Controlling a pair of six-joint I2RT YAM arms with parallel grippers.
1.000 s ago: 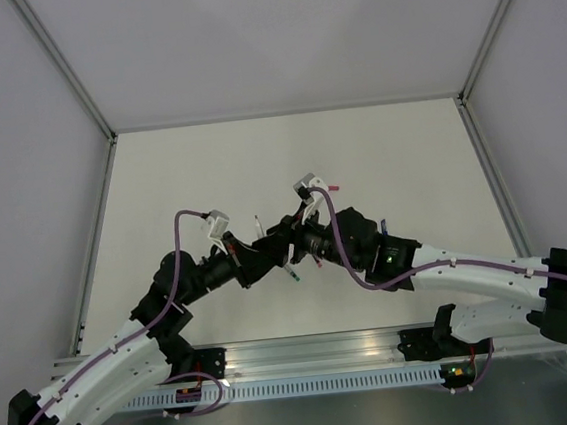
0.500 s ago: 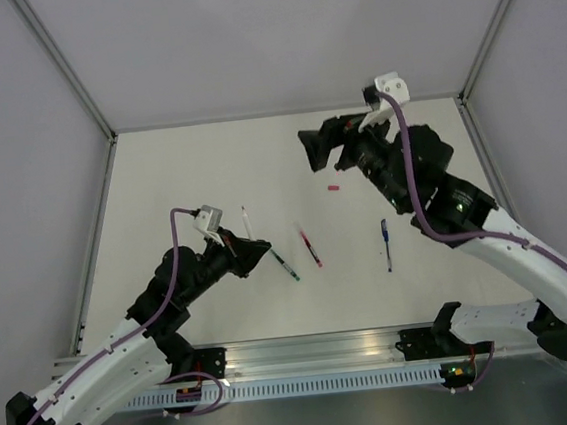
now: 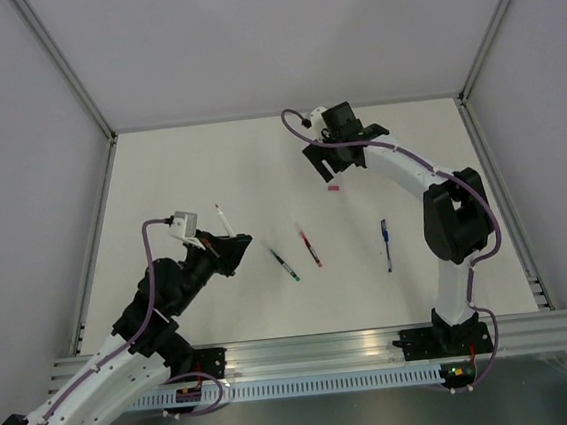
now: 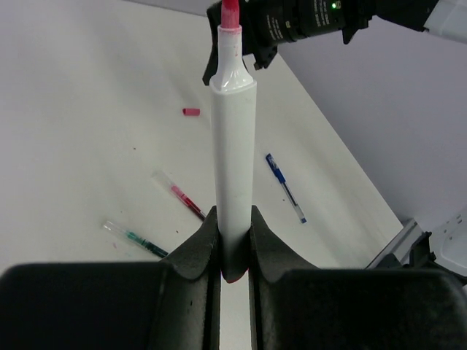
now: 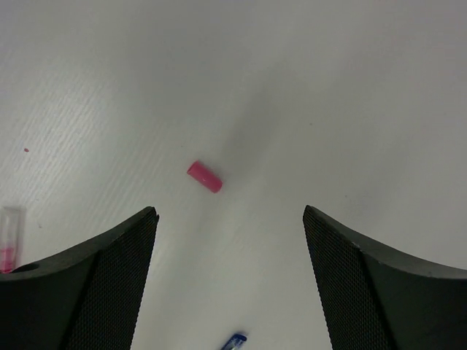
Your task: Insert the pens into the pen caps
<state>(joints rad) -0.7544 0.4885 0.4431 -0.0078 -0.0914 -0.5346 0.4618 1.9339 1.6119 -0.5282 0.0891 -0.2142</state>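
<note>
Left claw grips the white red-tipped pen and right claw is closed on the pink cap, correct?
No: the right wrist view shows the right claw open above the pink cap, which lies free. The left claw does grip the white pen.

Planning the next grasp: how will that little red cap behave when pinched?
The red cap is a short round tube lying on its side, so it will probably roll if nudged. It looks tiny beside the open right gripper, so likely light and apt to skid or pop from an off-centre pinch.
</note>
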